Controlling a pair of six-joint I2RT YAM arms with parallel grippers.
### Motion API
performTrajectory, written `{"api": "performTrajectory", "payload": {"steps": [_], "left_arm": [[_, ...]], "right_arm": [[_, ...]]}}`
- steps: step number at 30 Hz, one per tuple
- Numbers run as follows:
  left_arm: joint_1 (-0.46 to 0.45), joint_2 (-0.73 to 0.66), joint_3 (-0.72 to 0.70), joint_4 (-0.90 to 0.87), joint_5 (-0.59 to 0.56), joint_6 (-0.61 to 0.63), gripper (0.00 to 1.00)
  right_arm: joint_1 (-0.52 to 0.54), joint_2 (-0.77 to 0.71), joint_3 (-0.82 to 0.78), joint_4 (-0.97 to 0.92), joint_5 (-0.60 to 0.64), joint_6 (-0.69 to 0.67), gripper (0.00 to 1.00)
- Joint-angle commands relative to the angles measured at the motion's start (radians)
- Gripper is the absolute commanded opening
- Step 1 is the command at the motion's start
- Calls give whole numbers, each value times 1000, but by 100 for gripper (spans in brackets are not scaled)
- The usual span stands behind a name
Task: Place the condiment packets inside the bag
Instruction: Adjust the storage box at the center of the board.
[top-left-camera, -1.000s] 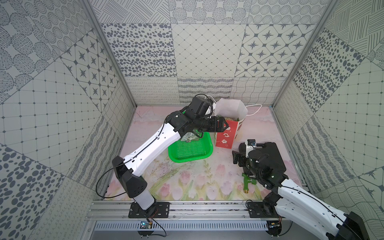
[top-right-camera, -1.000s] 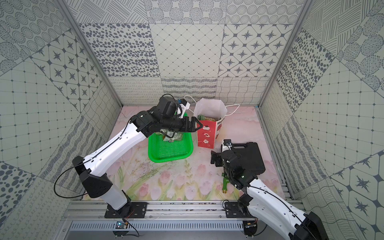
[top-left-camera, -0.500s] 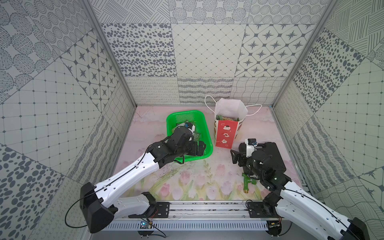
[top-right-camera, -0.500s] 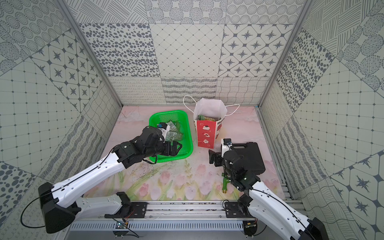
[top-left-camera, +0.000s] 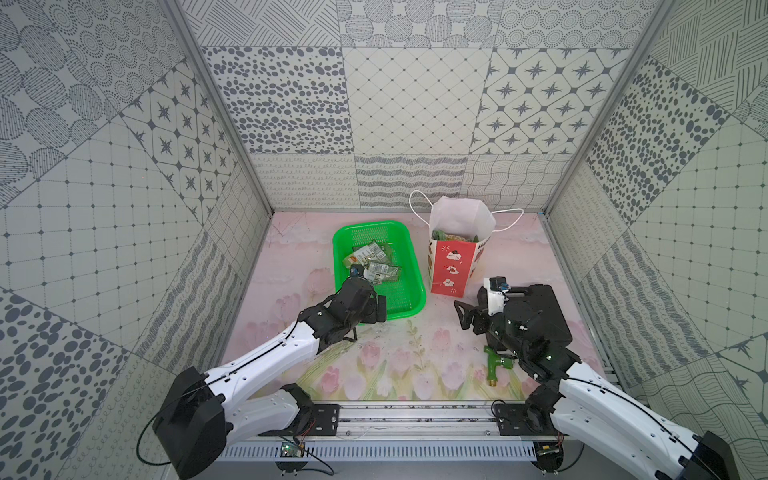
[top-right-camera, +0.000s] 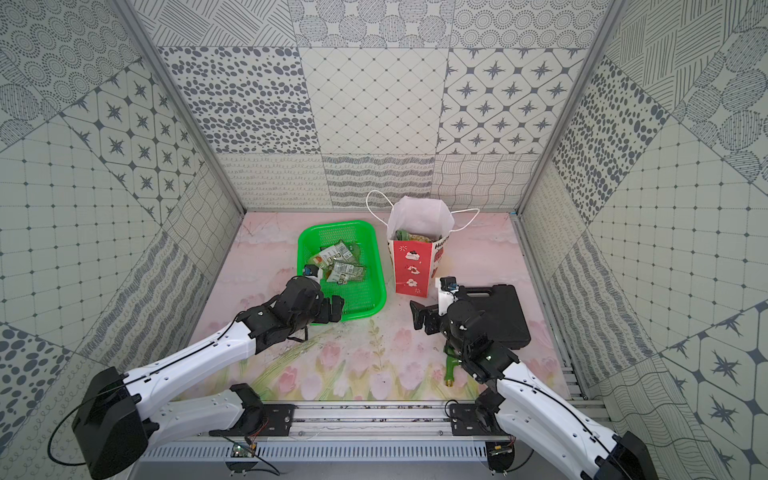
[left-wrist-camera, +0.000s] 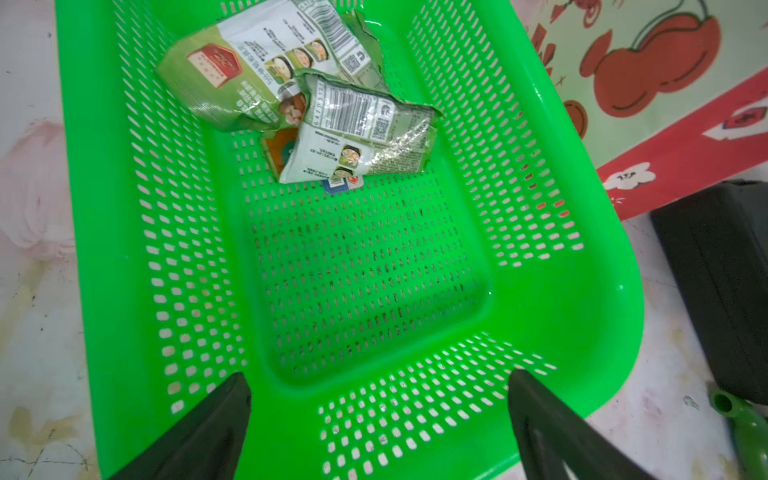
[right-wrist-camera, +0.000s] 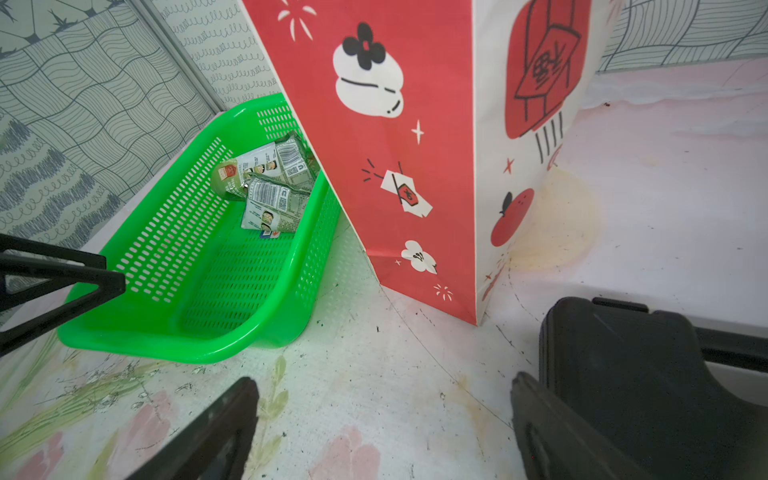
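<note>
**Inspector:** Left arm, pose?
**Onlooker:** Folded sharply at the elbow, forearm reaching forward, wrist tipped down. The left pincer (left-wrist-camera: 378, 386) hangs over the near end of the green basket (left-wrist-camera: 602, 291), fingers spread wide, nothing between them.
**Inspector:** Right arm?
**Onlooker:** Folded at the elbow, wrist above the black case (top-left-camera: 544, 307). The right pincer (right-wrist-camera: 384, 384) is spread wide as well and empty, over bare table (right-wrist-camera: 395, 332). The case lies just beside one of its fingers.
**Inspector:** Task items?
**Onlooker:** The condiment packets (left-wrist-camera: 299, 95) lie piled straight ahead of the left pincer, at the basket's far end, well apart from its fingertips. More of them show in the mouth of the bag (top-left-camera: 453, 266), which stands upright ahead of the right pincer, not touching it.
**Inspector:** Legible markings?
**Onlooker:** The packet backs carry barcodes, QR codes, small dish photos and a red house-shaped emblem; the fine print is too small to read. The bag's side panel has lettering beginning "Ha", and I cannot read the rest
</note>
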Motion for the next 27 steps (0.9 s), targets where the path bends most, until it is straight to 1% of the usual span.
{"api": "performTrajectory", "payload": {"steps": [1,5,10,14,17,19,23,27], "left_arm": [[56,20,-16,121,8,-28,99],[97,34,-26,126,50,-65,99],[148,4,-57,133,86,-105,100],[157,-60,-99,150,60,-118,100],[178,-106,-144,169,47,-139,99],[212,-135,-167,171,61,-167,100],[254,-174,-197,177,96,-192,99],[271,-211,-210,168,92,-199,99]], "right_arm": [[70,21,1,79,-2,-58,97],[157,64,18,104,44,-88,97],[258,141,82,107,109,-74,97],[345,224,181,54,180,-89,97],[375,283,243,32,200,-64,97],[389,335,291,24,193,-40,97],[432,445,388,7,255,-18,97],[439,572,485,-13,293,29,97]]}}
